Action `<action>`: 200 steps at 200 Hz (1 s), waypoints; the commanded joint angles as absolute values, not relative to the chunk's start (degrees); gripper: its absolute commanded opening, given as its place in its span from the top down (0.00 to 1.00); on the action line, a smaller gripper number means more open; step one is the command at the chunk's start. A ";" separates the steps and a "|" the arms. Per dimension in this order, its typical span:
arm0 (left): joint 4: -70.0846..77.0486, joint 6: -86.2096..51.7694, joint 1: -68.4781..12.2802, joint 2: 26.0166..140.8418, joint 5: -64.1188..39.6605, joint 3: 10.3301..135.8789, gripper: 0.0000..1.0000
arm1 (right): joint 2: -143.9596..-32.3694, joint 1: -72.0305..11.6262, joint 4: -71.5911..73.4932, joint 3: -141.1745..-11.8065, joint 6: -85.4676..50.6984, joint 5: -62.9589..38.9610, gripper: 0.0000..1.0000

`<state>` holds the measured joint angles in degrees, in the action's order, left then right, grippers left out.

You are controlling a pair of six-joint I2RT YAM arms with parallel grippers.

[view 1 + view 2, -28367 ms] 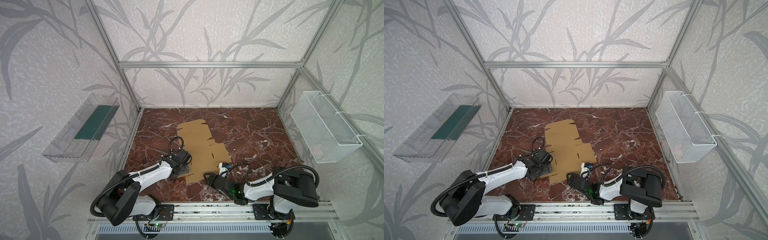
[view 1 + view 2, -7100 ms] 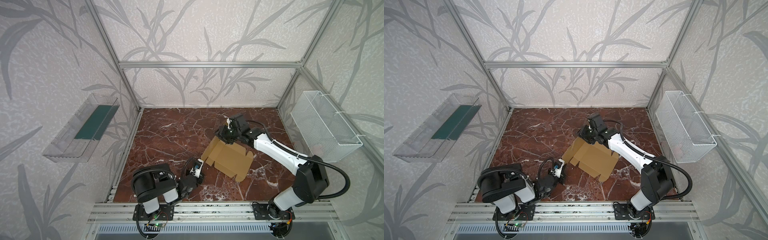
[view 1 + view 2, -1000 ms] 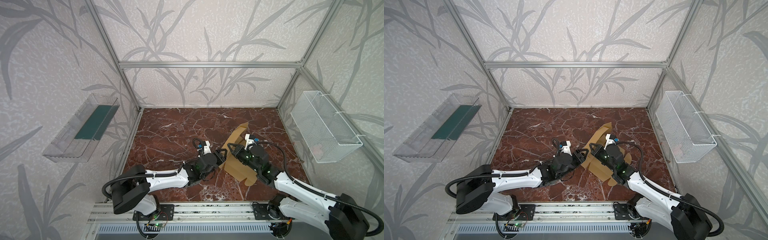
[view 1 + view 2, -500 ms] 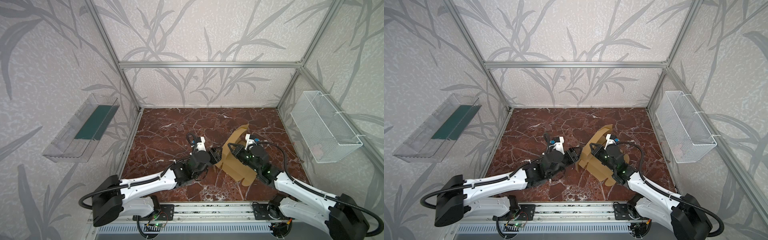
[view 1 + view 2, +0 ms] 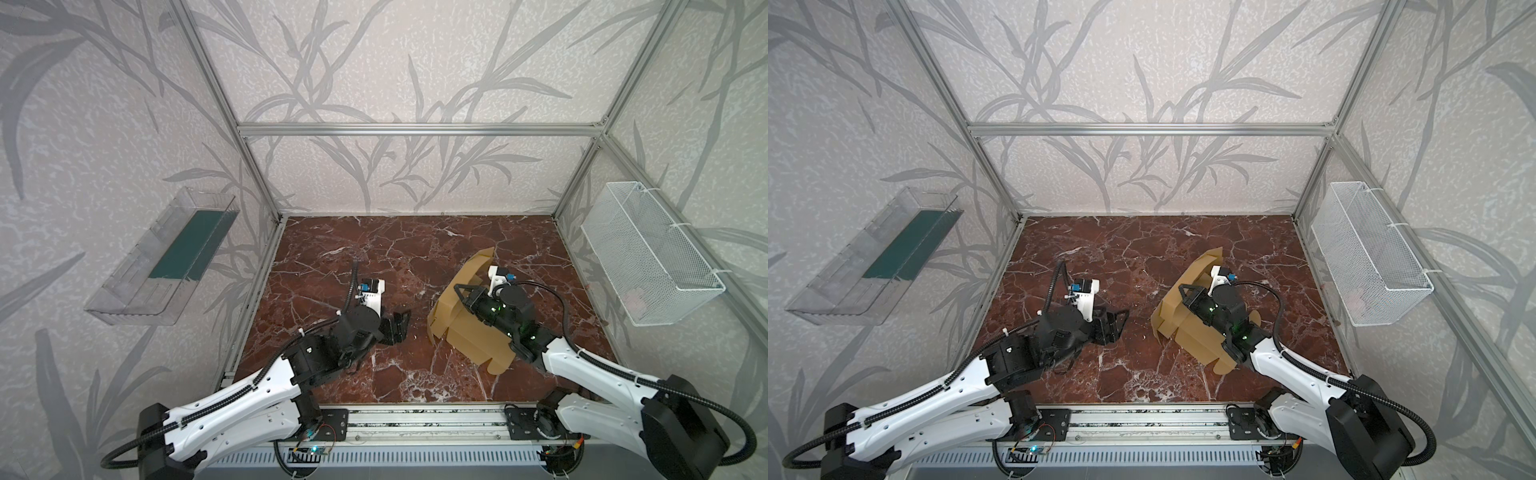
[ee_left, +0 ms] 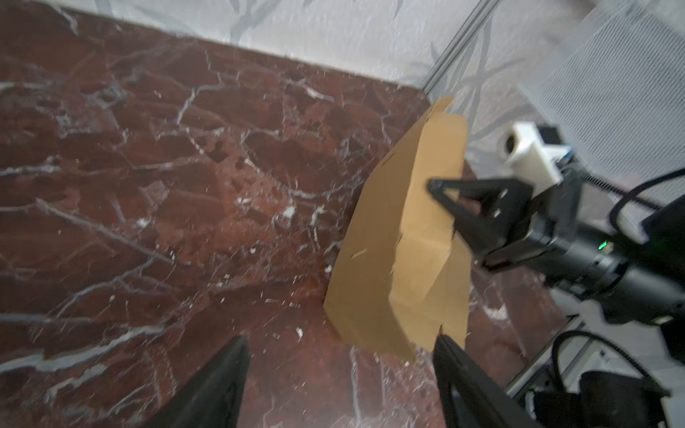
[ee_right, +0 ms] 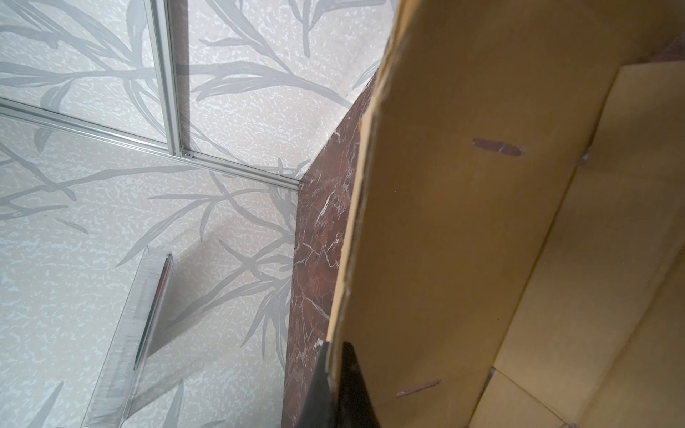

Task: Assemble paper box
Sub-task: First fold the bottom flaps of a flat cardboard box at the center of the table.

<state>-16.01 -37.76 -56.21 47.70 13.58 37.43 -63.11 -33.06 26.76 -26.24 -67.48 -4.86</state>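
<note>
Left tool (image 5: 397, 328) has backed off the paper box (image 5: 442, 311), jaws wide and empty. Right tool (image 5: 460, 291) pinches a raised panel's edge. The box stands half-folded on the bench (image 5: 374, 249), right of centre. I judge this is the wall-folding step; next I bring the left back to push a flap.

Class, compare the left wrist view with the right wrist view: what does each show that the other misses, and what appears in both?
Only the left wrist view: the open left gripper, the right arm's white camera and the wire-mesh basket. Only the right wrist view: the clear plastic tray on the wall. Both: the right gripper shut on the paper box, and the marble table.
</note>
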 commanded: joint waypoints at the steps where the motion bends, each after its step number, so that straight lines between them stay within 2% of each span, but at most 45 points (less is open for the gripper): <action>1: -11.51 -33.94 -56.76 46.95 11.70 31.07 0.20 | -63.40 -32.74 28.53 -27.85 -67.59 -6.20 1.00; 82: 10.56 -23.86 -58.68 51.44 4.62 20.77 0.18 | -62.41 -31.97 26.55 -28.30 -67.43 -7.91 1.00; 154: 26.19 -13.90 -58.89 58.76 4.47 16.80 0.18 | -61.40 -31.59 25.30 -28.18 -68.53 -8.79 1.00; 200: 37.43 -6.41 -58.80 65.67 4.49 14.88 0.24 | -61.19 -31.64 25.09 -27.94 -68.92 -9.68 1.00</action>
<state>27.94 -12.49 -58.63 62.98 4.75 15.92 -62.37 -31.86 25.41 -26.33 -68.93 -8.67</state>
